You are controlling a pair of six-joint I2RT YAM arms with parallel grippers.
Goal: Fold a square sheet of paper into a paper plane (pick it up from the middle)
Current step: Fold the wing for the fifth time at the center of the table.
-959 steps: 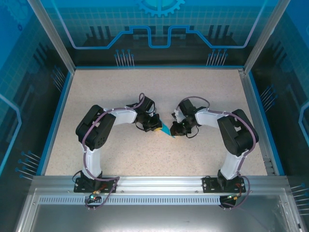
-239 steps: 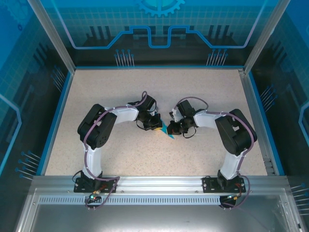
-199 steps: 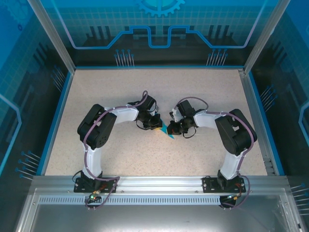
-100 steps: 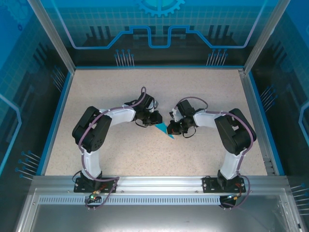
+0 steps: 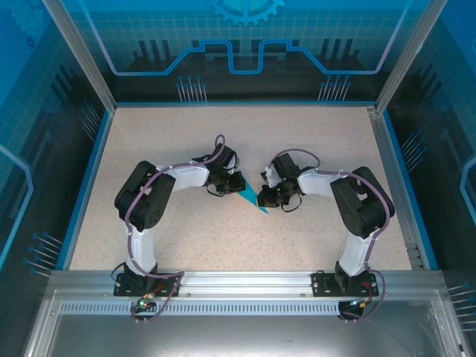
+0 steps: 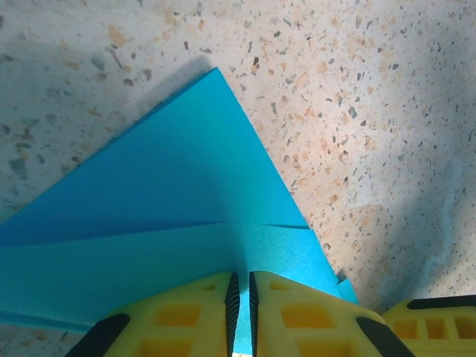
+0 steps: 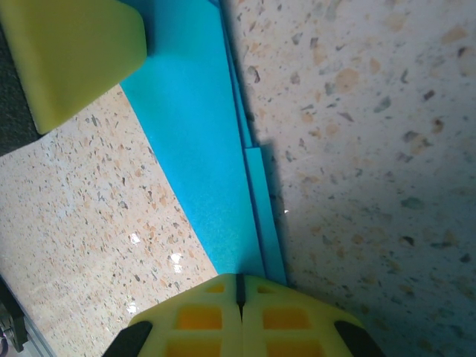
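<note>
- two arms in all: the left arm [image 5: 145,204] at the lower left of the top view and the right arm [image 5: 362,202] at the lower right, both bent in toward the middle of the table [image 5: 223,245].
- two grippers, one per arm, meet mid-frame with one paper [image 5: 250,198] between them; i count no second sheet.
- left gripper [image 6: 240,286]: its two yellow fingers stand almost together at the bottom of its wrist view. a sliver of blue shows in the slit, so it looks slightly open over the paper.
- right gripper [image 7: 239,288]: its fingers are pressed tight at the bottom of its wrist view. the paper's narrow end runs under them, so i take it as pressing down on that end.
- the paper sits on or just over the table; i cannot tell which. it is a pointed wedge, tip toward the upper centre of the left wrist view, with overlapping layers and a crease across the middle.
- done, as i judge it: it is no flat square, several folds are in, and a nose point exists.
- left, as i judge it: it reads as a broad wedge rather than a slim dart. the wing folds and the centre crease seem to remain, and i cannot count the folds exactly.
</note>
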